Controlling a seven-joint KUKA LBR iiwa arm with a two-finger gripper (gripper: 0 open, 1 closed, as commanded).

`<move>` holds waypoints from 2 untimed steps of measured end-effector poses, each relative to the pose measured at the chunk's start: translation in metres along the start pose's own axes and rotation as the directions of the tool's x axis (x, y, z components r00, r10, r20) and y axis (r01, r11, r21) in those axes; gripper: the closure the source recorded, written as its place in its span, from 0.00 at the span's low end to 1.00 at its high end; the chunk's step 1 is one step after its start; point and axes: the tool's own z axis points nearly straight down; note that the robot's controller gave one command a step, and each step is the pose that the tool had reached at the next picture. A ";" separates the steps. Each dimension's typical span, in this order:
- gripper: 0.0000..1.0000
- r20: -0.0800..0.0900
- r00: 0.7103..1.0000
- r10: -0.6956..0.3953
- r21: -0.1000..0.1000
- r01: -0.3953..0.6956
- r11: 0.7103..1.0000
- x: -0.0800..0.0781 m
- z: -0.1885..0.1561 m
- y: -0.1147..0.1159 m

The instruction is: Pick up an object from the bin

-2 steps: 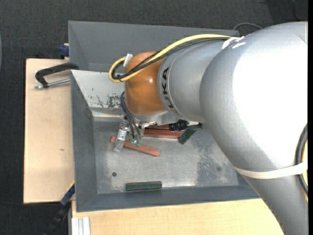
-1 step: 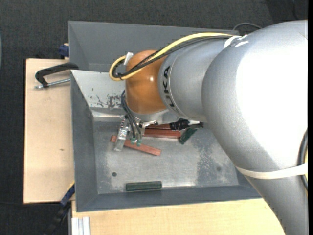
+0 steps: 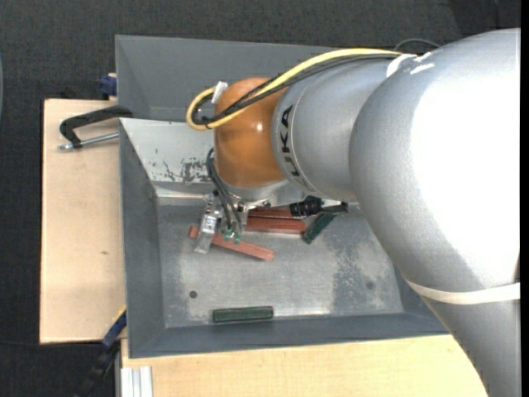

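My gripper hangs below the orange wrist cover in the middle of the bin, low over the floor. It is open, with one fingertip on each side of the left end of a flat reddish-brown stick that lies slanted on the floor. Whether the fingertips touch the stick I cannot tell. A second reddish-brown block lies just right of the gripper, partly under the arm. Beside that block a dark green pen-like thing pokes out from beneath the arm.
A dark green flat bar lies alone by the bin's front wall. The arm covers the bin's right and back parts. Bare floor shows at front left and front right.
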 end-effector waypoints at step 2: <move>1.00 0.009 1.000 -0.001 -0.006 0.001 1.000 -0.002 -0.033 0.002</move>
